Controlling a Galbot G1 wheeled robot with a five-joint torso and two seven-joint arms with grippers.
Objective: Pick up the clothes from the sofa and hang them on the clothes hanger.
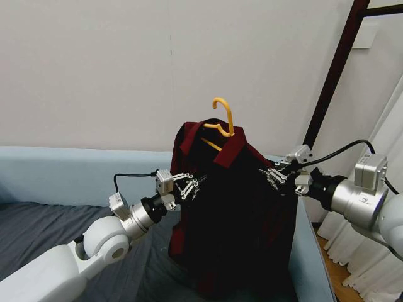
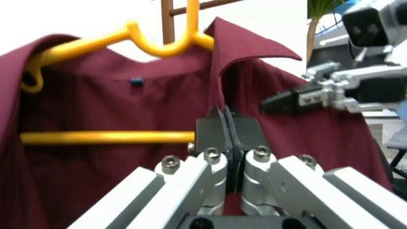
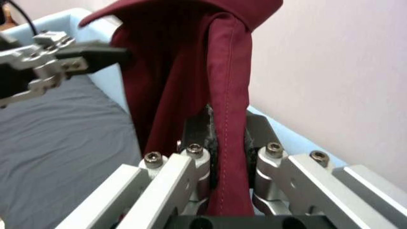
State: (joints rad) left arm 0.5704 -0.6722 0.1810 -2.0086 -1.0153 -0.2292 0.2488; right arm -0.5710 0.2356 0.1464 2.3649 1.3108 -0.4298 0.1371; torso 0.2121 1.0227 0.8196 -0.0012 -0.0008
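Above the right end of the sofa (image 1: 56, 173), a dark red shirt (image 1: 236, 214) on a yellow hanger (image 1: 221, 116) is held up between the left hand (image 1: 195, 184) at its left edge and the right hand (image 1: 271, 176) at its right edge, with a dark wooden post (image 1: 334, 75) rising behind the right arm. The left wrist view adds that the left hand is pressed together on the shirt's front edge below the collar (image 2: 248, 40), beside the hanger's crossbar (image 2: 108, 137). The right wrist view shows the right hand pinching a stitched fold of the shirt over the grey seat cushion (image 3: 57, 143).
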